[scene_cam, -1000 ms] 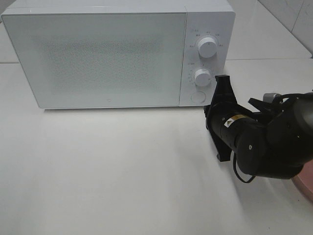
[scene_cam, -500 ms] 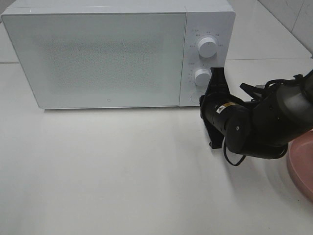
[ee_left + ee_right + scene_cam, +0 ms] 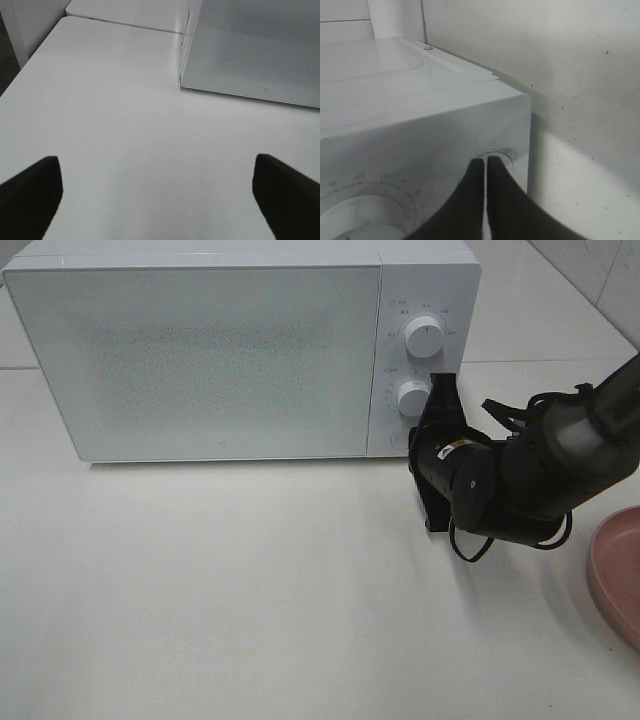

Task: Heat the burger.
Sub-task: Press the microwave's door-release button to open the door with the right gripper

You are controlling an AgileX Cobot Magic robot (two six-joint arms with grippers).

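On the white table (image 3: pixel 250 590), toward 11 o'clock in the high view: a white microwave (image 3: pixel 200 360), with door shut and nothing to see through the dotted front. On its control panel, at 3 o'clock of the door: an upper knob (image 3: pixel 424 338), a lower knob (image 3: pixel 413 398) at 6 o'clock of that, and a round button (image 3: pixel 398 439) at 6 o'clock again. Right gripper (image 3: pixel 422 445) at 5 o'clock of the panel, turned toward it, with black arm behind, reaching out to 3 o'clock of the scene. In the right wrist view, fingertips (image 3: pixel 476 167) pressed together with no gap, nothing between, pointed at the rim of the round button; touching or just short of it, cannot tell. Left gripper (image 3: pixel 159 200) out of the high view; in its own wrist view, two dark fingers (image 3: pixel 30 192) wide apart above bare table, holding nothing, near the front corner of the microwave. At 4 o'clock, cut by the picture edge: part of a pink plate (image 3: pixel 615 575), well apart from the microwave. Burger: not seen in any view; impossible to tell where.
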